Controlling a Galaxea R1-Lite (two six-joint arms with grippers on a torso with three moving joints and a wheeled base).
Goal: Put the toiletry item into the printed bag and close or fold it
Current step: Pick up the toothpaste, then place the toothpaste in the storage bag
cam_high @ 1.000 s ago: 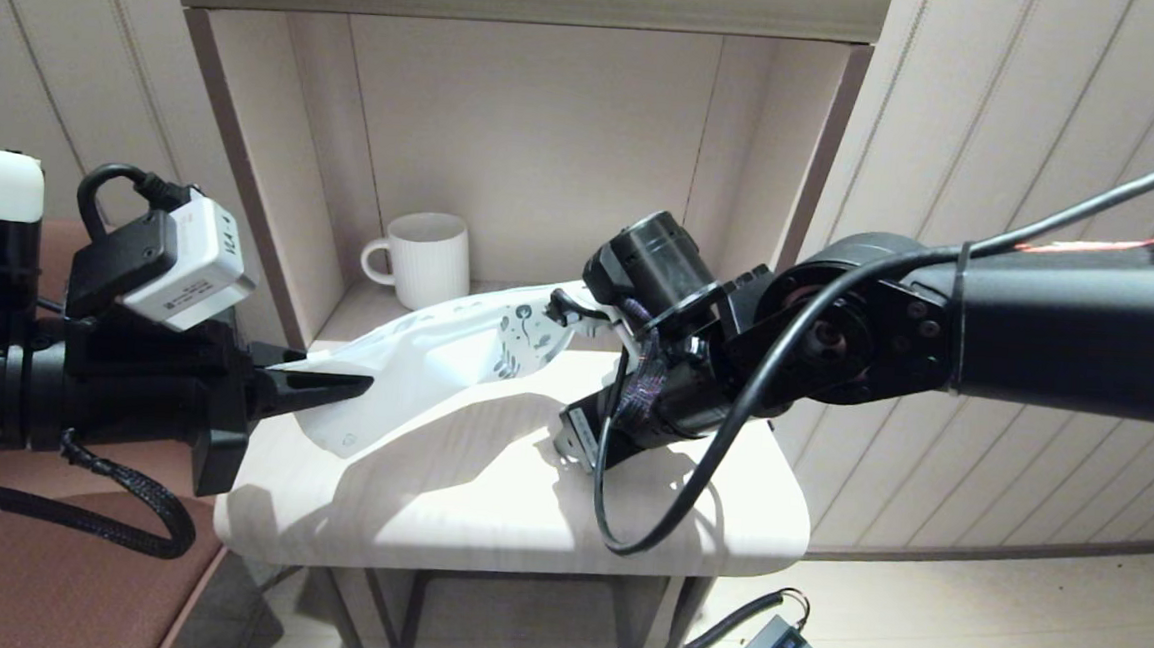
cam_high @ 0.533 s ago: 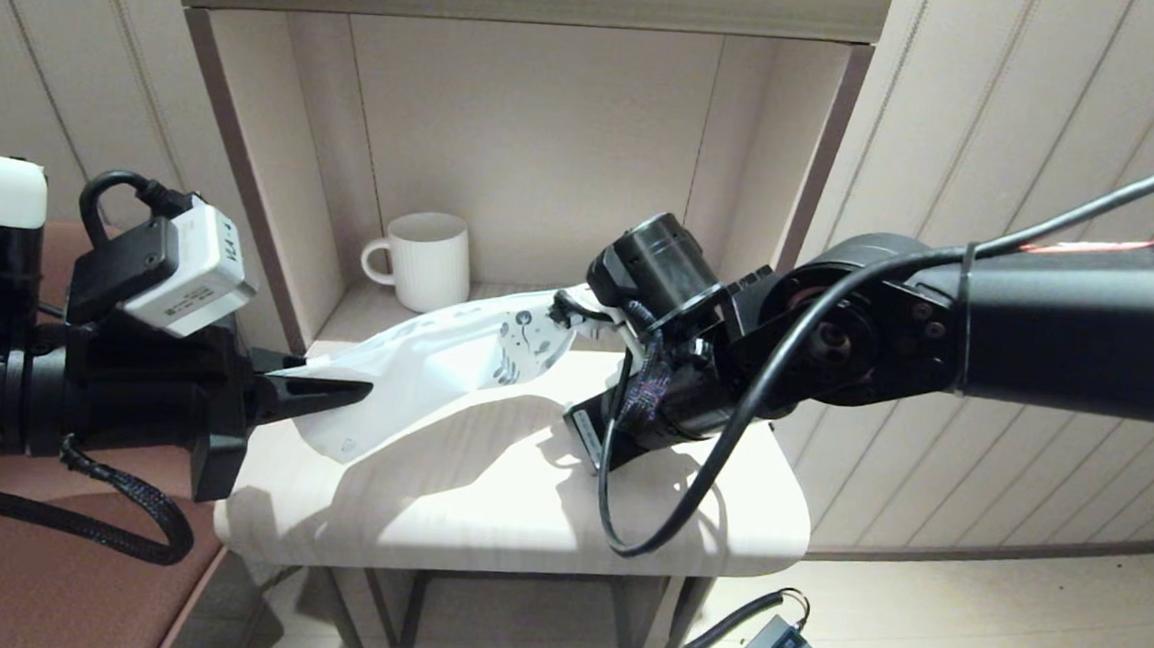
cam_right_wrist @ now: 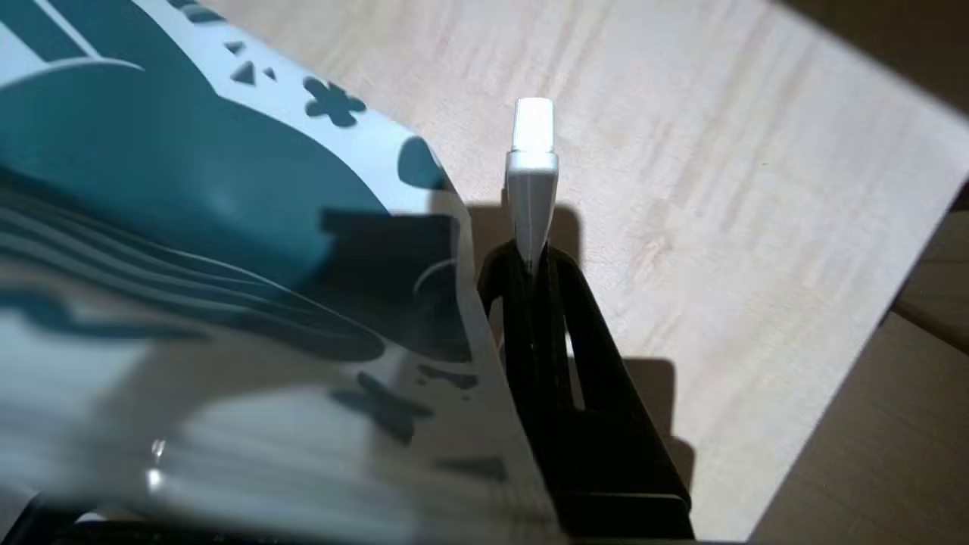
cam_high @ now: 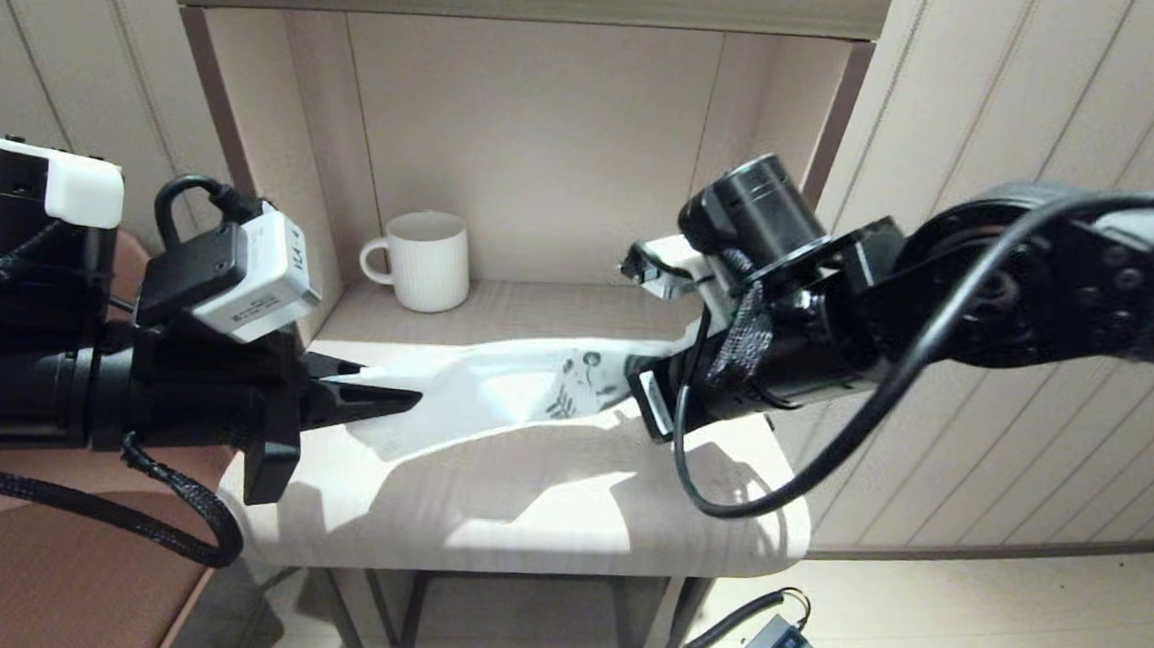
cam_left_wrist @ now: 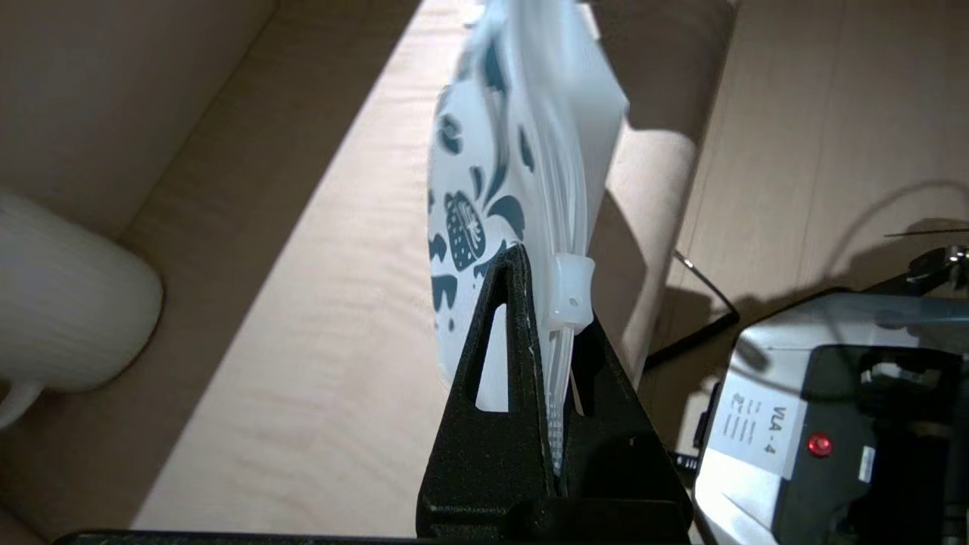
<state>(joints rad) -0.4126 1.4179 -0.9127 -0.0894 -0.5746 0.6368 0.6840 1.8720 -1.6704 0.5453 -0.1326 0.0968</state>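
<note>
Now stretched flatter, the printed bag hangs over the tabletop, limp and light. Left gripper clamps its zip edge by the slider; right gripper pinches the small white toiletry tube.
</note>
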